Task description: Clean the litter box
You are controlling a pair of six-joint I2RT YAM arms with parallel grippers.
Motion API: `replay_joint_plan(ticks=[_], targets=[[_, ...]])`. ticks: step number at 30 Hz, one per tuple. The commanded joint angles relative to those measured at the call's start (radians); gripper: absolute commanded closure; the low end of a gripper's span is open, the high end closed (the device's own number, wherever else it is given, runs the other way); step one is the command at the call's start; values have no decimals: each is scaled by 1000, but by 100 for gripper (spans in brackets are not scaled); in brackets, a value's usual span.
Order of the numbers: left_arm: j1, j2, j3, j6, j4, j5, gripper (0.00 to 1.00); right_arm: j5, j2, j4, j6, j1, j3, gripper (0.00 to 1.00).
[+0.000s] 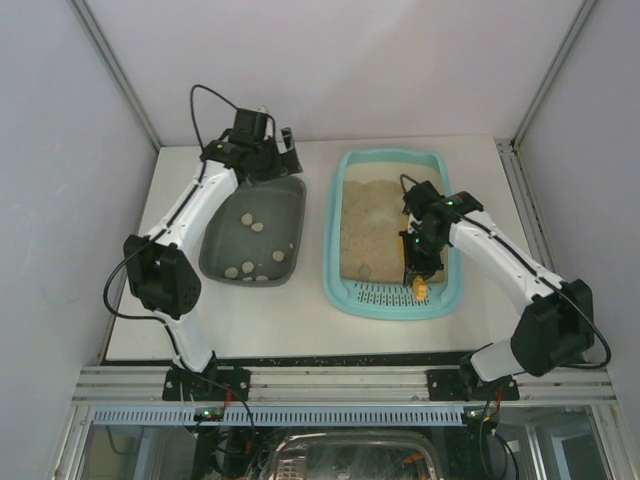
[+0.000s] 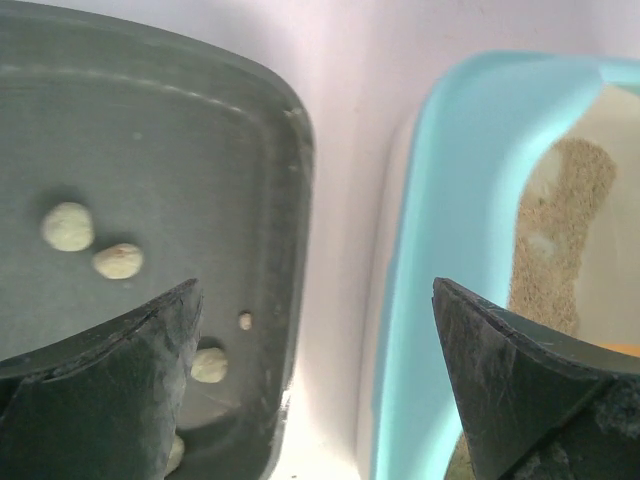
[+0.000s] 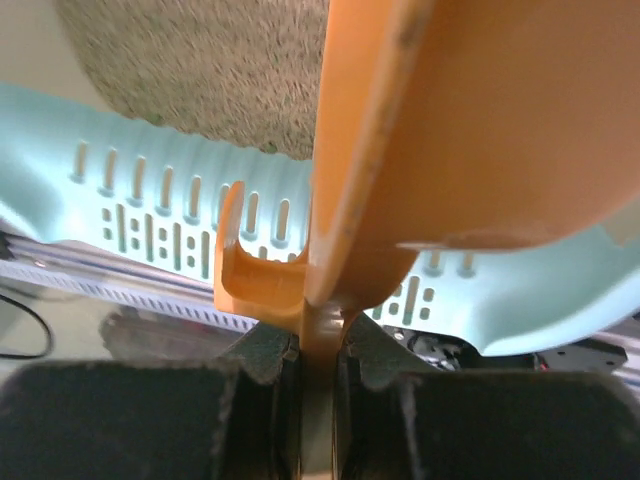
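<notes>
The right gripper (image 1: 416, 266) is pinching an orange scoop (image 3: 450, 130) hard by its thin edge, low over the slotted grate (image 3: 150, 215) at the near end of the litter box (image 1: 332, 240). The box sits on the table's right half, beside a dark grey tray (image 1: 298, 235) holding pale clumps (image 1: 247, 219). The left gripper (image 2: 315, 290) hangs spread wide, holding nothing, by that tray's far corner. I'd slide the scoop flat under the sand (image 1: 365, 225), shake gently, then carry it level.

White table (image 1: 310, 315), litter box (image 1: 331, 240) on right, dark grey tray (image 1: 278, 212) on left
</notes>
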Motion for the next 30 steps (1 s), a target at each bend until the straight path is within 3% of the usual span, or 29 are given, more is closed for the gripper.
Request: replay_joint_plan(ticks=[1, 5, 15, 21, 30], targets=[[-133, 25, 97, -31, -22, -107, 0, -74, -148, 144, 106, -97, 46, 100], [-255, 65, 116, -73, -15, -172, 0, -156, -225, 220, 162, -124, 46, 100], [-450, 126, 97, -68, 28, -394, 0, -177, -345, 291, 184, -142, -26, 100], [-455, 195, 48, 39, 58, -415, 0, -183, -385, 335, 174, -164, -52, 100], [-422, 294, 73, 201, 34, -416, 10, -236, -431, 404, 197, -235, -92, 100]])
